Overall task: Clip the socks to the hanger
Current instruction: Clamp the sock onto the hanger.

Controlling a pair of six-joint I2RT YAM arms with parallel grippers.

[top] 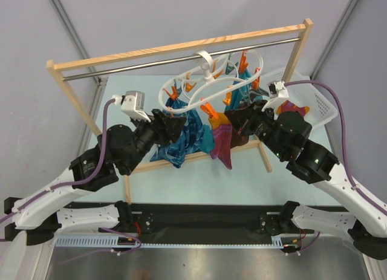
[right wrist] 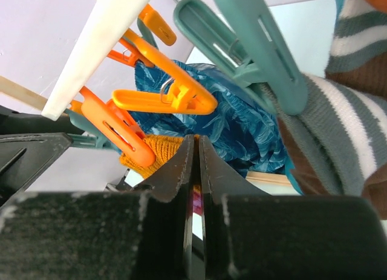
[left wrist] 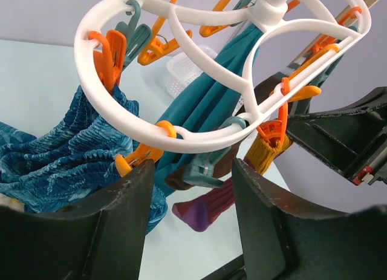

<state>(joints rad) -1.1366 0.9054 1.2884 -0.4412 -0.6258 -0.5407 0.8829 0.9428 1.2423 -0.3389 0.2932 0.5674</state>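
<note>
The white looped hanger [top: 207,63] hangs by its hook from the rack's metal bar, with orange and teal clips dangling; its ring [left wrist: 181,138] fills the top of the left wrist view. A magenta sock [top: 222,146] with an orange cuff hangs under an orange clip [left wrist: 275,132]. A dark brown sock [left wrist: 175,178] hangs behind a teal clip. My left gripper [left wrist: 193,168] is open and empty just below the ring. My right gripper [right wrist: 196,141] is shut, with orange and magenta sock fabric showing between its fingers at the cuff [right wrist: 158,148].
Blue patterned cloth [top: 184,135] hangs from the hanger's left side. A grey, white and brown striped sock [right wrist: 338,129] hangs from a teal clip [right wrist: 266,56]. The wooden rack [top: 66,80] frames the hanger. A white basket [top: 311,104] stands at the right.
</note>
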